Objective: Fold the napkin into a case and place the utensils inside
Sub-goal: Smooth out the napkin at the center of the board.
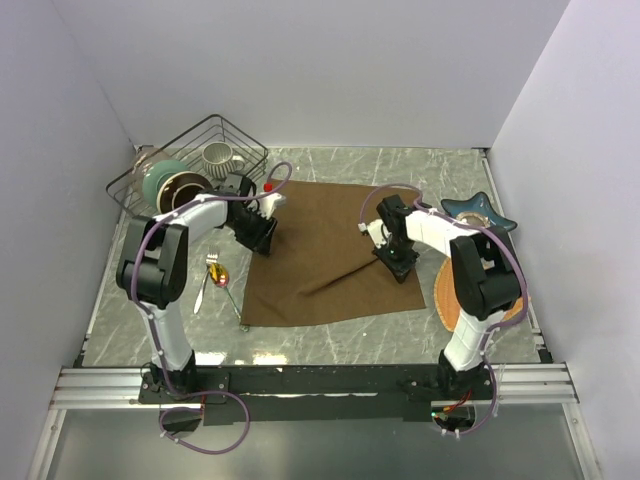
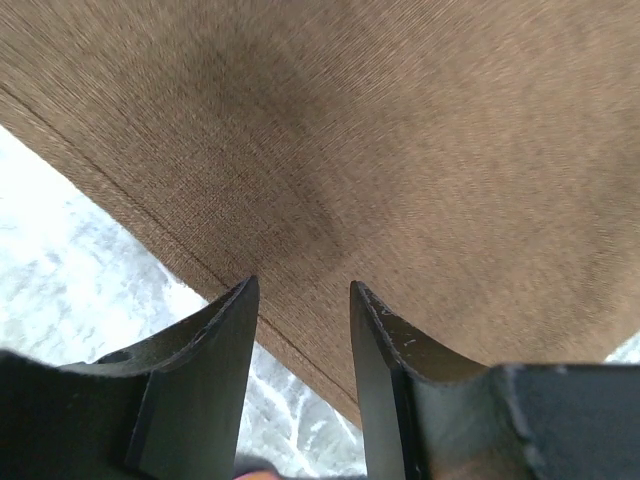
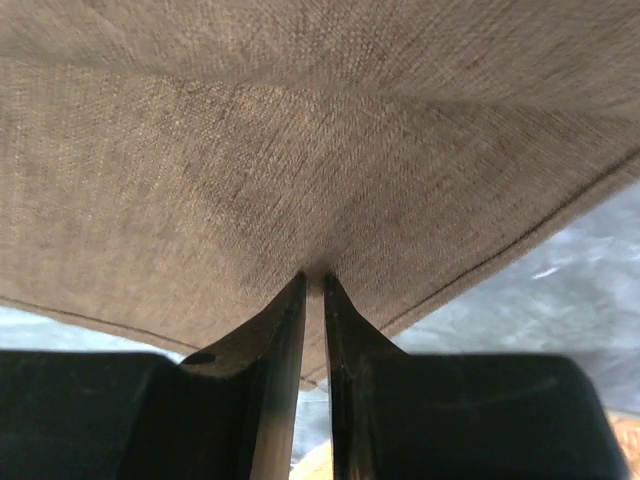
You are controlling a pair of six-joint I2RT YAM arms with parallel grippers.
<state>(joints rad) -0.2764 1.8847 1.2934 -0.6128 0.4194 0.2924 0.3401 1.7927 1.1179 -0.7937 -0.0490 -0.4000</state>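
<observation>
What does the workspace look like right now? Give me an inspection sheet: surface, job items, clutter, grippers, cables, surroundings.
Surface: grey marbled table.
Job's things: napkin spread out unfolded, one ridge near its right side; utensils on the table left of it.
Clutter: wire basket holding a cup and bowls, back left; blue dish and orange mat, right.
Grippers: left gripper, jaws open over the napkin's left edge; right gripper, jaws shut on the napkin.
Cables: purple cables loop along both arms.
Surroundings: plain white walls; black beam and metal rail along the front edge.
</observation>
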